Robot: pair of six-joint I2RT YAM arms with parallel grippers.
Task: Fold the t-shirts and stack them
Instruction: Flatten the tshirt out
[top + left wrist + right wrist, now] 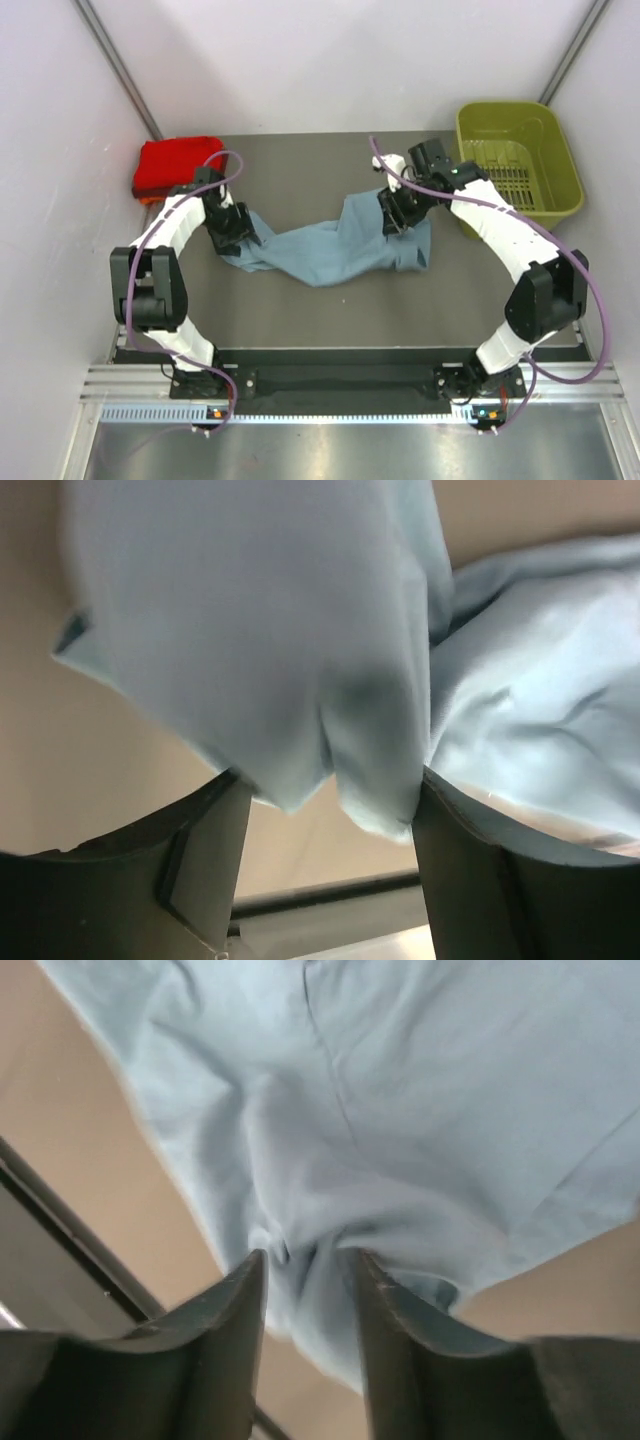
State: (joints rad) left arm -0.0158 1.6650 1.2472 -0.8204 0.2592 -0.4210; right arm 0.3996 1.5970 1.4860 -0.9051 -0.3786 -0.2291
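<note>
A dusty grey-blue t-shirt (330, 250) lies crumpled in a sagging band across the middle of the table. My left gripper (240, 235) is at its left end and my right gripper (393, 215) at its right end. In the left wrist view the left gripper (330, 785) stands wide open, with the shirt's edge (250, 630) drooping loose between the fingers. In the right wrist view the right gripper (305, 1257) has its jaws parted around a bunched fold of the shirt (400, 1110). A folded stack of bright red t-shirts (175, 165) sits at the back left.
An olive-green plastic basket (500, 108) stands at the back right, just behind the right arm. Grey walls close in the table (300, 170) on the left, back and right. A black rail runs along the near edge between the arm bases.
</note>
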